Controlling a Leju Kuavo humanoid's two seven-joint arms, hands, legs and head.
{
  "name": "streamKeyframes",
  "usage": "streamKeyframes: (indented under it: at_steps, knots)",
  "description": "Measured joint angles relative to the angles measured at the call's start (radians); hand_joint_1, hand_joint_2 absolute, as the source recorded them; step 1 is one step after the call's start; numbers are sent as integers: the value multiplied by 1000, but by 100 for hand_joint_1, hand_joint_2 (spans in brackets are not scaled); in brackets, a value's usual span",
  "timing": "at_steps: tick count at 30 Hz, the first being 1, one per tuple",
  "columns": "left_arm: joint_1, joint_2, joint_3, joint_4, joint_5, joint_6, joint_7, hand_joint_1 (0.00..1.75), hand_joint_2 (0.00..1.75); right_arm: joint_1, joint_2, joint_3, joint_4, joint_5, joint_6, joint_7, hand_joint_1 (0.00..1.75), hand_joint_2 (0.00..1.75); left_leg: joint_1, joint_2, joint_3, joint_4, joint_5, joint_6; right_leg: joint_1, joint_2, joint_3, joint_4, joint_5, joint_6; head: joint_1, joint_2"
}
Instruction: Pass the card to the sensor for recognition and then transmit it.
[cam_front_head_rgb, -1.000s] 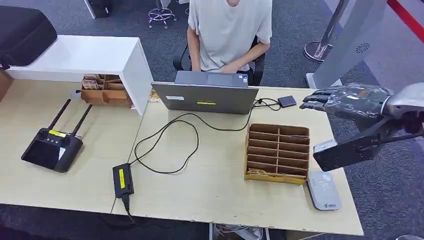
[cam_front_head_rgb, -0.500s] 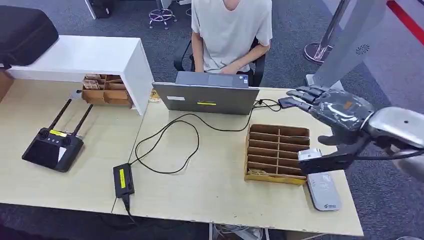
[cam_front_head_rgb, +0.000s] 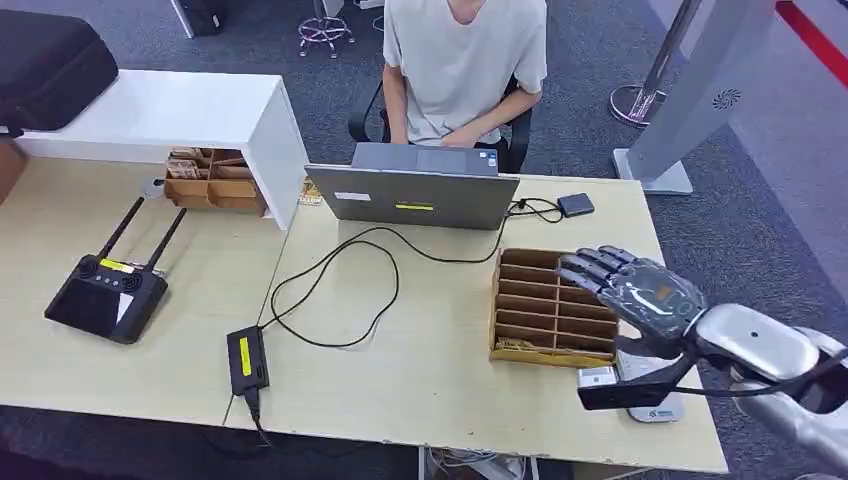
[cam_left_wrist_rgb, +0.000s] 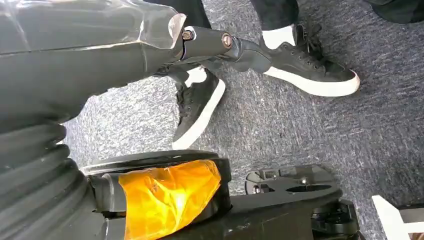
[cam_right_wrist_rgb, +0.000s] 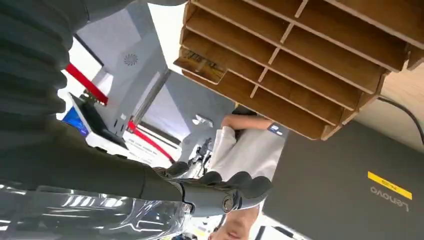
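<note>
We find the right hand (cam_front_head_rgb: 632, 287) has dropped over the wooden rack (cam_front_head_rgb: 553, 303), fingers spread and empty; card pickup pending.

We see our right hand (cam_front_head_rgb: 640, 290), dark grey under glossy clear wrap, on a polished silver forearm; a grey ribbed cover sits behind our left hand (cam_left_wrist_rgb: 100, 55), whose dark fingers (cam_left_wrist_rgb: 227, 45) carry a brass-coloured screw.

Right robot hand (cam_front_head_rgb: 640, 292), fingers spread, over wooden divider rack (cam_front_head_rgb: 552, 305). Laptop (cam_front_head_rgb: 412, 196) and its cable (cam_front_head_rgb: 335, 290) crowd mid-bench; bare bench (cam_front_head_rgb: 430, 390) along the near edge (left of card reader (cam_front_head_rgb: 648, 385)).
</note>
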Motion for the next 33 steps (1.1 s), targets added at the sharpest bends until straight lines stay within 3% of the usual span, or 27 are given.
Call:
streamKeyframes:
  at_steps: [6, 12, 19, 24, 33]
  knots:
    - [0, 0, 0, 0, 13, 0, 0, 0, 175, 138, 23, -119, -3, 81, -19, -10, 0, 175, 0, 0, 0, 0, 0, 0, 0, 0, 0, 0, 0, 0, 0, 0]
    - [0, 0, 0, 0, 16, 0, 0, 0, 175, 204, 34, -183, -11, 99, -31, -6, 0, 175, 0, 0, 0, 0, 0, 0, 0, 0, 0, 0, 0, 0, 0, 0]
    - [-1, -1, 0, 0, 20, 0, -3, 0, 175, 320, 103, -260, -12, 273, -188, -3, 0, 175, 0, 0, 0, 0, 0, 0, 0, 1, 0, 0, 0, 0, 0, 0]
    - [-1, -1, 0, 0, 23, 0, -3, 0, 175, 372, 153, -299, -10, 348, -260, 10, 0, 175, 0, 0, 0, 0, 0, 0, 0, 1, 0, 0, 0, 0, 0, 0]
    - [-1, -1, 0, 0, 32, 0, -3, 0, 175, 420, 190, -347, -10, 382, -277, 9, 0, 175, 0, 1, 0, 0, 0, 0, 0, 1, 0, 0, 0, 0, 0, 0]
